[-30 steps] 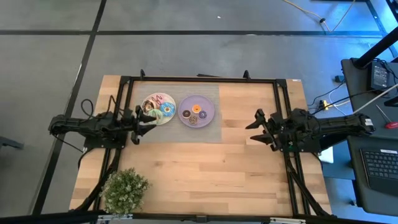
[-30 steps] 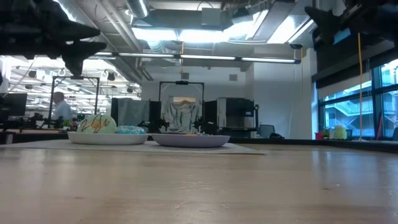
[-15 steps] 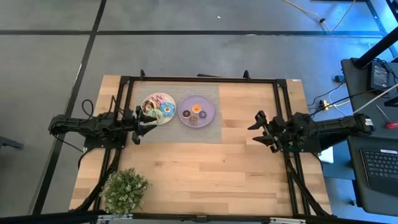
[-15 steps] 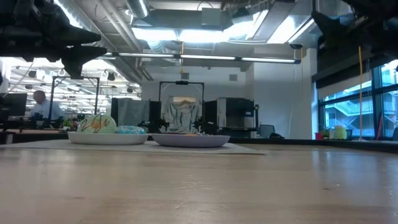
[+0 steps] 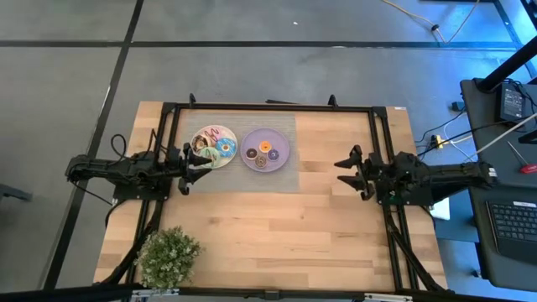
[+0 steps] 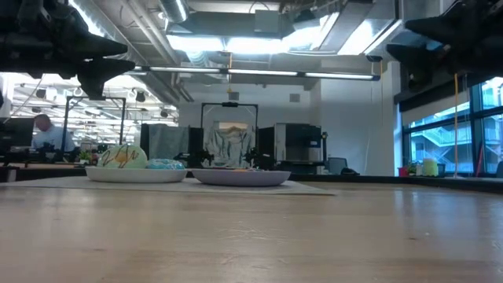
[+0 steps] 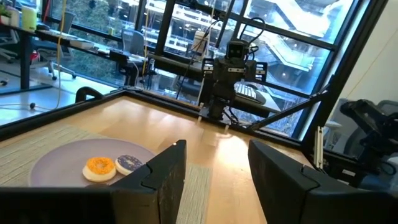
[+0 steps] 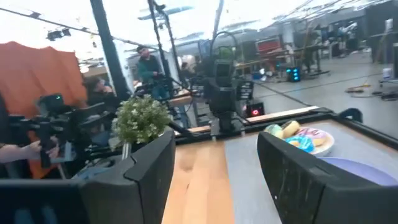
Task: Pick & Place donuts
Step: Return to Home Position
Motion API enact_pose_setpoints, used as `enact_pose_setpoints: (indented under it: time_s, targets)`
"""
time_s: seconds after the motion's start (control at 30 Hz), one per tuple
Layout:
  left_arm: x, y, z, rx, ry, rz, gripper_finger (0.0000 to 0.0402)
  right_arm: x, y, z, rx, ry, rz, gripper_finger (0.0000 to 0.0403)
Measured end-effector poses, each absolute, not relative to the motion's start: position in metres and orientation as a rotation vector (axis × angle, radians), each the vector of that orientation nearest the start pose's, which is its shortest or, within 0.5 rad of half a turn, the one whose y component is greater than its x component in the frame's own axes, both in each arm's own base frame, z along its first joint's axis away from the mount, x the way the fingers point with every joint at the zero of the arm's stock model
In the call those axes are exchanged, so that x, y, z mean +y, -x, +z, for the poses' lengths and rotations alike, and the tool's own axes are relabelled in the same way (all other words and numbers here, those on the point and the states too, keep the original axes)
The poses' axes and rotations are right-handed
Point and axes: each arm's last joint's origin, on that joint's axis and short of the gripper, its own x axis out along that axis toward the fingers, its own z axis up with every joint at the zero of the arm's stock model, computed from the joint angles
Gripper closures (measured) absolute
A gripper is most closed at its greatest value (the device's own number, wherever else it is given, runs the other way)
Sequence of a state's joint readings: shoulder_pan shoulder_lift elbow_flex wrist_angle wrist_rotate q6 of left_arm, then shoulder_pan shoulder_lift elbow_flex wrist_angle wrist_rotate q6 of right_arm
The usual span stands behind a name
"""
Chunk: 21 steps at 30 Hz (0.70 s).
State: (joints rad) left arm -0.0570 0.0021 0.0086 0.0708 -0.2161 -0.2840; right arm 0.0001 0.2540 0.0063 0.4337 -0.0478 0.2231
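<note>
Several larger donuts (image 5: 215,144) lie heaped on the white plate (image 5: 207,132); a blue-iced one (image 6: 165,164) and a pale sprinkled one (image 6: 122,156) show in the low view. Coin-sized minis (image 5: 263,153) sit on the lilac plate (image 5: 280,141), among them an orange mini (image 7: 99,167) and a purple mini (image 7: 129,163). My left gripper (image 5: 189,159) hovers open at the white plate's left rim, above the table (image 7: 214,155). My right gripper (image 5: 342,164) is open too, raised over the table's right part, pointing at the plates (image 8: 214,143).
Both plates rest on a grey woven mat (image 5: 285,176) in the far middle of the wooden table. A small potted plant (image 5: 168,256) stands at the near left corner. Black frame rails (image 5: 268,106) run round the table. Bare wood (image 5: 277,226) lies near the front.
My right gripper has swung slightly toward the far edge and turned at the wrist, its fingers now pointing more level toward the plates. The left arm, plates and donuts have stayed where they were.
</note>
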Motion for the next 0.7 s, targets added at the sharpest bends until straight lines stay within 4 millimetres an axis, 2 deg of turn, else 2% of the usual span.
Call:
enact_pose_setpoints:
  time_s: [0.3,0.6,0.7]
  targets:
    - [0.001,-0.097,0.173,-0.099,0.294,0.147,0.0232,0.0,-0.096,0.184,-0.192,-0.229,0.015,0.0173]
    - [0.001,-0.097,0.174,-0.103,0.262,0.147,0.0232,-0.001,-0.096,0.182,-0.182,-0.205,-0.034,0.0173]
    - [0.001,-0.097,0.174,-0.103,0.261,0.147,0.0231,-0.002,-0.097,0.176,-0.117,-0.209,-0.073,0.0173]
